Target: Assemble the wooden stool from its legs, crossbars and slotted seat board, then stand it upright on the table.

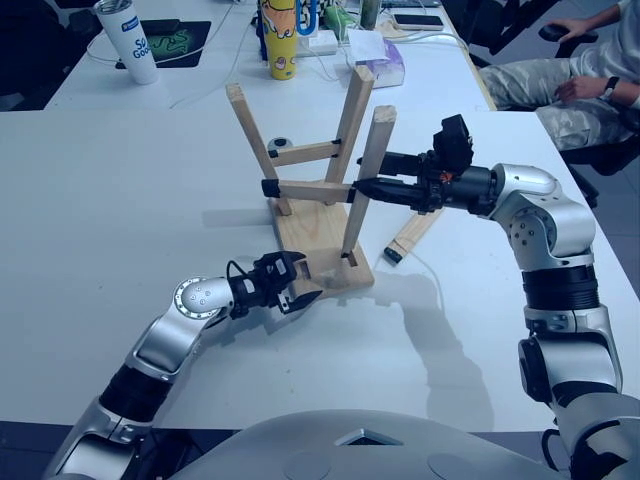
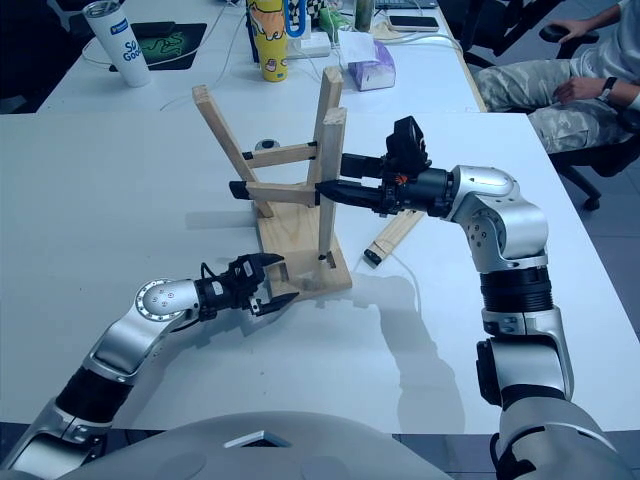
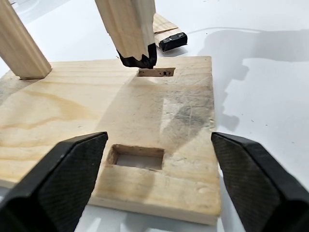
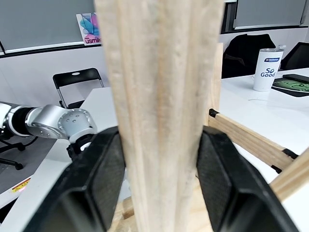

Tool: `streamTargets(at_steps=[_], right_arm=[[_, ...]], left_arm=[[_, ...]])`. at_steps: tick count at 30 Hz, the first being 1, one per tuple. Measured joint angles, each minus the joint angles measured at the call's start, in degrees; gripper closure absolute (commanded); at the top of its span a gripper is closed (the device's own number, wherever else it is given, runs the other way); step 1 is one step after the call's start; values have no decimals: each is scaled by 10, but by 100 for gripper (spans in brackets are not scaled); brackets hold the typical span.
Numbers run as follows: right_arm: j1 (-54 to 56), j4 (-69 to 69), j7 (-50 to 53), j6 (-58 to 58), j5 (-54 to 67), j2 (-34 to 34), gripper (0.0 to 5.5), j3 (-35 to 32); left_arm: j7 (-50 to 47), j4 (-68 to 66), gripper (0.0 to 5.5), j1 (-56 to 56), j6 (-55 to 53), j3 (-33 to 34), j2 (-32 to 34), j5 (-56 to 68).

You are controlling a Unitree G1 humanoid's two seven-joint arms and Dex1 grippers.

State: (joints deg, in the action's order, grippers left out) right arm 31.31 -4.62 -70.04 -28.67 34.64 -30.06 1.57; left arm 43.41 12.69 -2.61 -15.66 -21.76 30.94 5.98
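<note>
The coming move turns on the held leg (image 1: 376,140) and the slot (image 3: 155,72) under it. The right hand (image 1: 370,178) comes in from the right and is pinched on this leg about halfway up. The leg's long axis runs nearly upright, leaning a little to the right at the top. Its black-tipped lower end (image 3: 137,58) hangs just above the slot and slightly off its mouth, apparently not seated yet, so the insertion looks like the right arm's work: a small shift, then straight down.

The seat board (image 1: 315,245) lies flat, underside up, on the white tabletop (image 1: 120,200). Two pale wooden legs (image 1: 255,140) already stand in it on the far side, joined by a crossbar (image 1: 305,152). The left hand (image 1: 300,280) sits at the board's near edge with its fingers (image 3: 63,179) spread either side of an empty slot (image 3: 136,157), clamping nothing. A spare wooden piece (image 1: 415,232) lies on the tabletop just right of the board.
</note>
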Motion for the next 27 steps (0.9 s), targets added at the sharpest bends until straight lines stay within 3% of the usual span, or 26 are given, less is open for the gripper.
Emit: streamTargets(at_steps=[16,27], right_arm=[[-1,1,0,1,-1,3,345,-2],[-37,72,49,9,0,62,345,6]], left_arm=[[48,-55,152,-34,51,11,62,-56],[99,-29,152,-33,27,40,99,-43]])
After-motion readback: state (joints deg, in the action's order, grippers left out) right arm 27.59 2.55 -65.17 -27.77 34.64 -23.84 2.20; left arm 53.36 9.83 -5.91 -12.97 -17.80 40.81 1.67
